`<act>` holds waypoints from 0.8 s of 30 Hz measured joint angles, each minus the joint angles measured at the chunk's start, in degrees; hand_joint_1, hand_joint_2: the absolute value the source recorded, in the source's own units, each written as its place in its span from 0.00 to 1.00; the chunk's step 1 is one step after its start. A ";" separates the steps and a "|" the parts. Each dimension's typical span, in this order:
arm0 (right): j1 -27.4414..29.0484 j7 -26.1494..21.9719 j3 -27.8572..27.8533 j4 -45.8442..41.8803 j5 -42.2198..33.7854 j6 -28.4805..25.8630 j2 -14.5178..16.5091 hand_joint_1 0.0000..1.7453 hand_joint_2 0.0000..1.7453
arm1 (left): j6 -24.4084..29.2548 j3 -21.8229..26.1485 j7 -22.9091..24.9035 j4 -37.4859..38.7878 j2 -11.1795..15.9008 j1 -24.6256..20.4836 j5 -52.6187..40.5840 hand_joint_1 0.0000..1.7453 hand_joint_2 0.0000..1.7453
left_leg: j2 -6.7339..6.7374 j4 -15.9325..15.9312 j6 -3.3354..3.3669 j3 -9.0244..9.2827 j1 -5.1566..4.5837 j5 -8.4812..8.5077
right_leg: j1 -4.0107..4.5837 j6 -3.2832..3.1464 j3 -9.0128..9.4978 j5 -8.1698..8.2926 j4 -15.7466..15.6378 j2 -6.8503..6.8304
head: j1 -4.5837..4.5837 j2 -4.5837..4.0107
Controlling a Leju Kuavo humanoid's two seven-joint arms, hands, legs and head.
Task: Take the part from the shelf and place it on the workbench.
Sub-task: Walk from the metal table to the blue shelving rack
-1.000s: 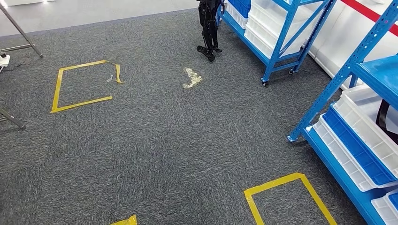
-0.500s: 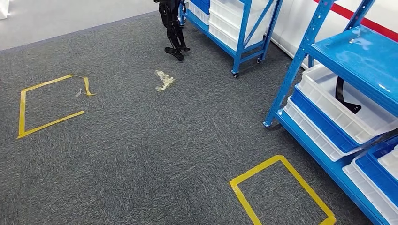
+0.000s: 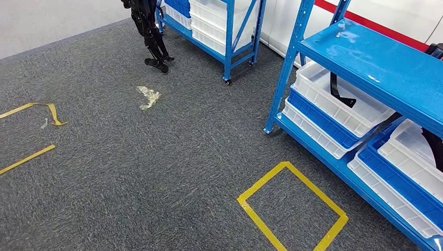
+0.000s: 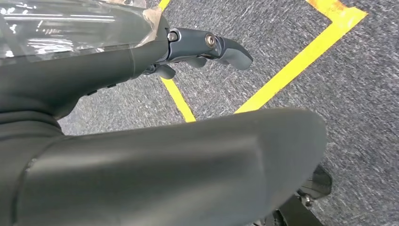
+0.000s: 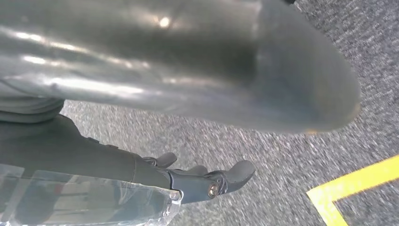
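Approach step, judged: square up inside yellow floor square [image 3: 291,208] lower centre, facing blue shelf [image 3: 376,68] at right; black part [image 3: 338,90] lies in white bin [image 3: 339,99], upper right; left hand [image 4: 207,49] and right hand [image 5: 207,181] hang empty, fingers loosely apart

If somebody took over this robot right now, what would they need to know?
Left hand: holds nothing, hanging over the carpet.
Right hand: holds nothing, hanging over the carpet.
A black part lies in a white bin on the blue shelf, ahead to the right. A yellow tape square marks the floor before the shelf.
Done: nothing picked yet.
Left: reach the shelf, take the part, carry it to the workbench.
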 joint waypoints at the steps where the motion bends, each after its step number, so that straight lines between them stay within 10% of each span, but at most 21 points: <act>1: 0.14 0.01 -0.01 0.00 -0.01 -0.01 -0.02 0.00 0.00 | 0.00 -0.01 -0.04 0.00 -0.02 -0.08 -0.03 0.00 0.00 | 0.65 -0.26 0.43 0.17 -0.09 0.22 | -0.03 0.23 -0.43 -0.24 0.46 -0.70 | 0.01 0.00; 4: 0.15 0.05 -0.02 0.00 -0.01 -0.01 0.08 0.00 0.00 | 0.03 -0.02 -0.19 0.00 -0.03 -0.12 -0.10 0.00 0.00 | 3.01 -0.76 1.43 0.44 -0.24 0.65 | 0.10 -0.08 -4.13 -4.09 7.99 -5.21 | 0.45 0.00; 7: 0.18 0.06 -0.02 0.00 0.02 -0.01 0.09 0.00 0.00 | 0.07 -0.02 -0.20 0.00 -0.02 -0.01 -0.16 0.00 0.00 | 5.52 -0.74 1.60 0.31 -0.41 0.56 | -0.10 0.27 -7.96 -6.99 16.34 -6.49 | 0.64 0.00; 10: 0.35 0.07 -0.02 0.00 0.19 -0.01 0.04 0.00 0.00 | 0.12 -0.02 -0.10 0.00 -0.04 -0.09 -0.32 0.00 0.00 | 7.39 -0.70 1.20 0.58 -0.39 0.24 | -0.51 1.77 -3.26 -3.61 7.76 -8.69 | 0.70 0.00; 13: 0.05 0.10 -0.02 0.00 0.51 -0.01 0.17 0.00 0.00 | 0.17 -0.02 0.12 -0.01 0.01 -0.11 -0.34 0.00 0.00 | 9.06 -0.55 0.21 1.19 -0.97 -0.47 | -0.20 1.39 0.79 -1.16 0.53 -12.10 | 0.60 0.00; 16: 0.02 0.11 -0.02 0.00 0.86 -0.01 0.14 0.00 0.00 | 0.17 -0.02 0.20 0.00 -0.03 -0.29 -0.34 0.00 0.00 | 9.65 -0.45 -0.65 1.70 -0.76 -1.08 | -0.27 0.09 0.63 -0.80 0.36 -10.18 | 0.20 0.00; 21: -0.35 0.21 -0.02 0.00 0.98 0.13 0.05 0.00 0.00 | 0.21 -0.02 0.19 0.00 -0.10 -0.05 -0.33 0.00 0.00 | 3.33 13.49 -1.34 -4.84 -0.20 -8.49 | -0.48 -1.69 0.50 -0.47 0.17 -6.62 | -0.16 0.00; 24: -0.21 0.21 -0.02 0.00 1.00 0.17 0.07 0.00 0.00 | 0.23 -0.02 0.19 0.00 -0.10 0.03 -0.33 0.00 0.00 | 2.87 13.30 -1.12 -5.48 -0.13 -6.04 | -0.30 -1.81 0.62 -0.36 0.22 -4.22 | -0.16 0.00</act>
